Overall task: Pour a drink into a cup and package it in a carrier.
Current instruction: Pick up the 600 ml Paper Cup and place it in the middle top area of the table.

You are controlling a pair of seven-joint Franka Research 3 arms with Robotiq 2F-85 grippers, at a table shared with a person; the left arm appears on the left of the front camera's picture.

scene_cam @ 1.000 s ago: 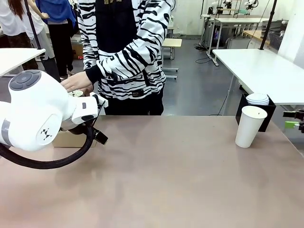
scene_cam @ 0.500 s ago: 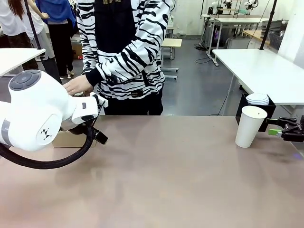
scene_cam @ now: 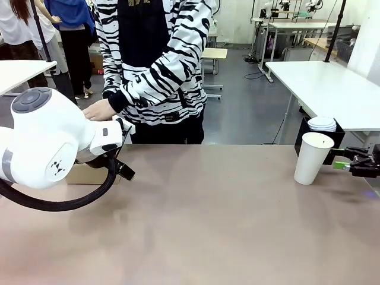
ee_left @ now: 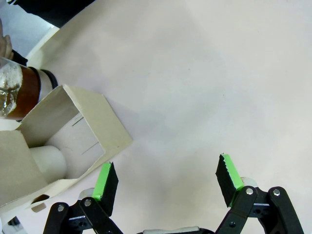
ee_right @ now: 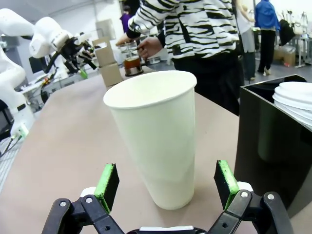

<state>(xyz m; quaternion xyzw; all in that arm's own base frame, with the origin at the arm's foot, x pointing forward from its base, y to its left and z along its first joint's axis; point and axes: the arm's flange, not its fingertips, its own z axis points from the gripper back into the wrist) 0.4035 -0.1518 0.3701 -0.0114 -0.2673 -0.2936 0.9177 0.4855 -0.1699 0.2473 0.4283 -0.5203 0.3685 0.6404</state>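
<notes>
The white paper cup (scene_cam: 313,157) stands lidless at the table's right end. My right gripper (scene_cam: 342,160) is just to its right, level with its middle. In the right wrist view the cup (ee_right: 155,131) stands between the open green pads (ee_right: 108,181) without touching them. The brown cardboard carrier (scene_cam: 88,174) sits at the left, partly behind my left arm. My left gripper (ee_left: 167,178) hangs open over bare table beside the carrier (ee_left: 78,131). A glass jug of dark brown drink (ee_right: 130,62) is in the person's hand (ee_right: 148,48) behind the carrier; it also shows in the left wrist view (ee_left: 23,92).
A black box (scene_cam: 332,138) holding a stack of white lids (scene_cam: 322,123) stands right behind the cup, close to my right gripper. The person in a striped top (scene_cam: 157,65) stands at the far edge, one hand (scene_cam: 98,110) over the carrier.
My right gripper has come in from the right edge up to the cup's side, still open. The person's hand has shifted slightly near the carrier. The left arm has not moved.
</notes>
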